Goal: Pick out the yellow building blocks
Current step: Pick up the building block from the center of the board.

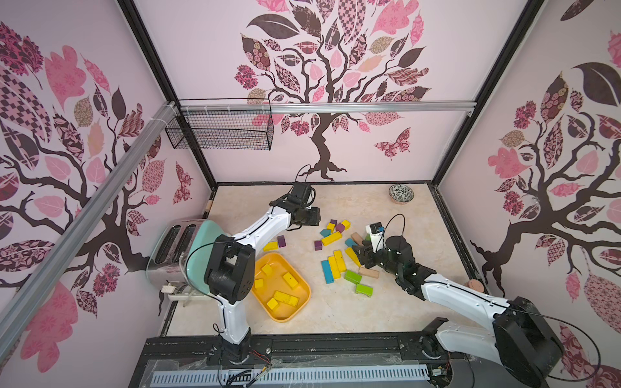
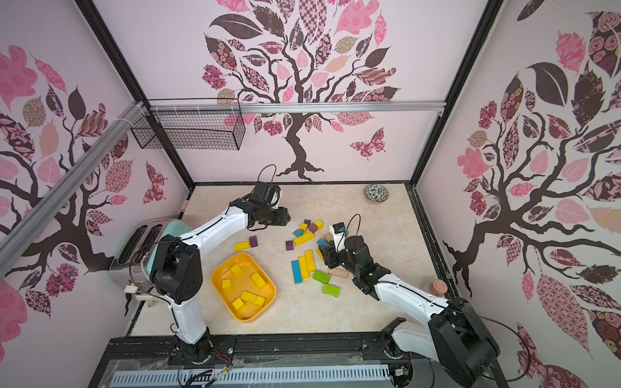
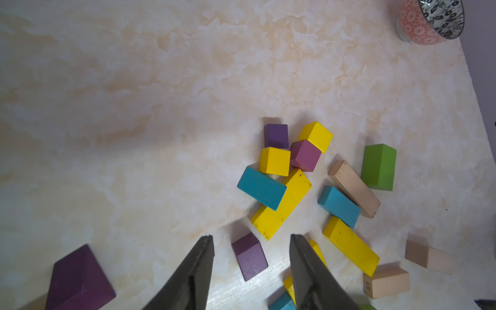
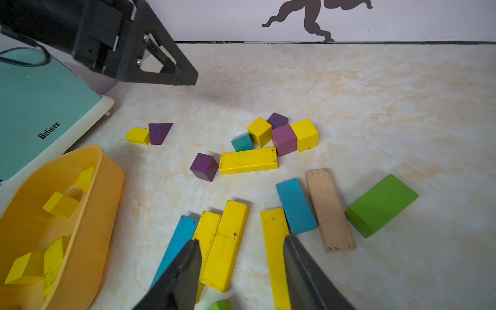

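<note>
Top views: marbled beige tabletop [image 1: 353, 312], pink tree-print walls [image 1: 235, 161]. Yellow building blocks [image 1: 331, 238] scattered mid-table; others inside orange tray [image 1: 292, 314] at 7 o'clock. Left gripper [image 3: 251, 236], right gripper [image 4: 240, 239]: jaws parted, nothing held.

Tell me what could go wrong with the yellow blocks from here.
The purple block lies in line with the open left end effector; closing there could take the wrong colour.
The open right end effector hangs over close-set yellow bars beside a blue bar; it could lift two or drag the blue one.
The yellow cubes are packed against a pink cube; a grasp could scatter them.
</note>
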You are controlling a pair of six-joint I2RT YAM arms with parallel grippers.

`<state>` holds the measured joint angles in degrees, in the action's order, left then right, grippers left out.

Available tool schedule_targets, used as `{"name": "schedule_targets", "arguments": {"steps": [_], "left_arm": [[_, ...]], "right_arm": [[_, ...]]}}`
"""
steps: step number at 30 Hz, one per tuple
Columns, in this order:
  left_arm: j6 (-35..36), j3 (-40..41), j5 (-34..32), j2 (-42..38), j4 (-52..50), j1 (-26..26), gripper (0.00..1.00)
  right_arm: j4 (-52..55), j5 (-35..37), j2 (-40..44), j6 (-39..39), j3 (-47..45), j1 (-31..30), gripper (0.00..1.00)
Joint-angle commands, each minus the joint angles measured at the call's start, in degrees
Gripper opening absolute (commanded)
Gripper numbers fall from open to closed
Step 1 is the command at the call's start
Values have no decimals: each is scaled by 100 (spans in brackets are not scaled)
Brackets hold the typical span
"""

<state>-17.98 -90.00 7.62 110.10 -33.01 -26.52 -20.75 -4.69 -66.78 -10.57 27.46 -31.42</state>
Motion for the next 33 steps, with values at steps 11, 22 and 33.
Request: {"name": "schedule_targets", "arguments": {"steps": [11, 22, 33], "left_arm": [[490, -1716, -205, 1679, -565, -295, 53], [659, -2721, -94, 2491, -1291, -388, 50], [734, -3115, -52, 3030, -1754, -472, 47]], "right_arm": [[-306, 411, 213, 138, -57, -322, 55], [-324, 473, 246, 167, -92, -362, 57], [-341, 541, 263, 226, -110, -426, 58]]}}
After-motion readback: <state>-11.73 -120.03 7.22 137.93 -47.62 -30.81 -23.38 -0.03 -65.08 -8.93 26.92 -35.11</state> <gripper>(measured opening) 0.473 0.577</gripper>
